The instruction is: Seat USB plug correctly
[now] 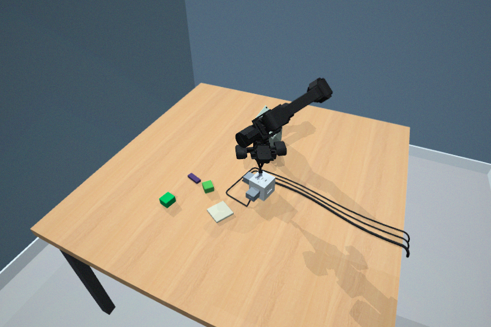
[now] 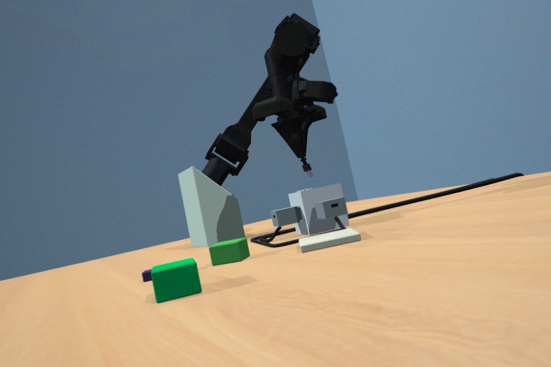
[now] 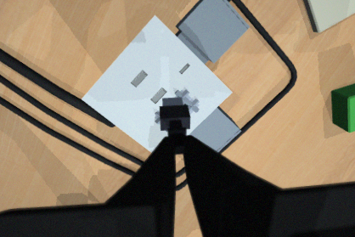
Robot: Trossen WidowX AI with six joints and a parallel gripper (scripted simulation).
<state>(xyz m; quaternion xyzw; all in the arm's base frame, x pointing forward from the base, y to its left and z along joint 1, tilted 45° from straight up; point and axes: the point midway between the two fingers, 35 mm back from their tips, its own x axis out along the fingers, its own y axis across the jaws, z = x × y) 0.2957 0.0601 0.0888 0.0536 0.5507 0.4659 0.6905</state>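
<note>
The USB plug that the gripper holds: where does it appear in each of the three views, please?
Top view: the USB plug is near the picture's middle, just above the power cube.
Exterior view: right of centre, under the gripper, with a visible gap above the cube's top.
Wrist view: centre, at the gripper tips, over the cube's lower right part.
Shared landmark: the pale power cube with grey plugs on its sides.
</note>
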